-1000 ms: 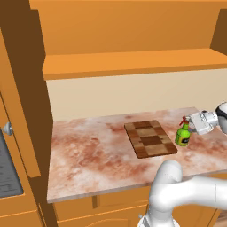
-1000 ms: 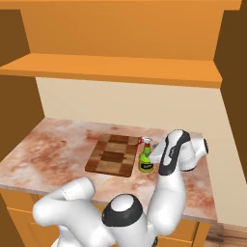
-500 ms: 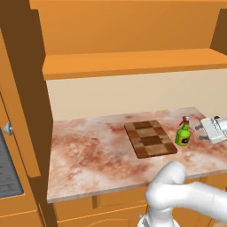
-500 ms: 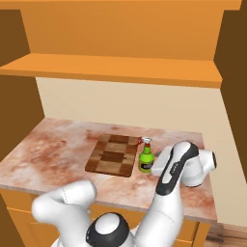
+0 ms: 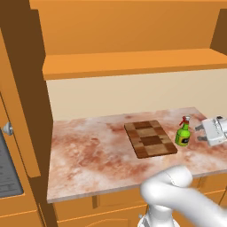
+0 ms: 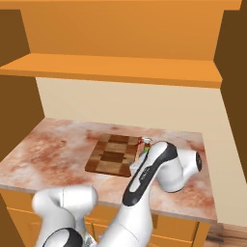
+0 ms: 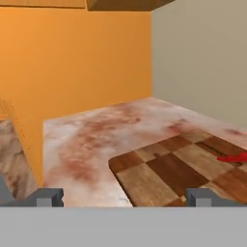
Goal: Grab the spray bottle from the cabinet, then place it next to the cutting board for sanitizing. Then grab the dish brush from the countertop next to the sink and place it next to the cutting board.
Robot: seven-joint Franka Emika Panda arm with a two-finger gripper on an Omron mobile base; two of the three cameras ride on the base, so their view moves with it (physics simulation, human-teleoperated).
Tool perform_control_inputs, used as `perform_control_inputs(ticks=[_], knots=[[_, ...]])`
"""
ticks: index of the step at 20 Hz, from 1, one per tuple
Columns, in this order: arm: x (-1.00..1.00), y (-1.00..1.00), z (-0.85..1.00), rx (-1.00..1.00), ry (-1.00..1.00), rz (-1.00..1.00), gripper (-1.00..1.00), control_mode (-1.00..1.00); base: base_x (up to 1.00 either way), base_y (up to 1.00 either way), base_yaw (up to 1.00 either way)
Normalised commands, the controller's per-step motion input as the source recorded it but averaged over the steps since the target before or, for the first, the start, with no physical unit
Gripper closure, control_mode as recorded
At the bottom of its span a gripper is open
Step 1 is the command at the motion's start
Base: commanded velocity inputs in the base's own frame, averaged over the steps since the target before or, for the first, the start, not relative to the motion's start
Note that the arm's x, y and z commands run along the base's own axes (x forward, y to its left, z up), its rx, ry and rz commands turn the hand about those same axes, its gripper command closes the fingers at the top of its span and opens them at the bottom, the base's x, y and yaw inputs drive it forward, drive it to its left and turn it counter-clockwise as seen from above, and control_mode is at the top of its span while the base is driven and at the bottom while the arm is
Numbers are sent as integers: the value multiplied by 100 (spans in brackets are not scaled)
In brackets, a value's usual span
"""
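Left base view had the gripper [image 5: 198, 133] spread wide and empty at right edge, spray bottle [image 5: 182, 135] upright beside the cutting board [image 5: 150, 138], looking light, rigid, best pinched at its body.

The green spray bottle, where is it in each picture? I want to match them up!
Left base view: the spray bottle stands upright on the countertop, just right of the cutting board, with the open gripper apart from it, farther right.
Right base view: the arm hides most of it; its red-tipped white head peeks out beside the board's right edge.
Hand view: a red tip shows at the right edge, over the board.
Shared landmark: the checkered cutting board.
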Motion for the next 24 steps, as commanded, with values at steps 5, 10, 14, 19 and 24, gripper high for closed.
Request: perform_control_inputs(ticks=[5, 10, 14, 19, 24], knots=[[-44, 45, 52, -18, 6, -30, -100, -100, 0, 0, 0], [-10, 21, 46, -22, 21, -43, -100, -100, 0, 0, 0], [0, 12, 15, -20, 2, -67, -100, -100, 0, 0, 0], [0, 30, 2, -4, -14, -72, -100, -100, 0, 0, 0], [-9, 41, 34, -1, -4, -30, -100, -100, 0, 0, 0]])
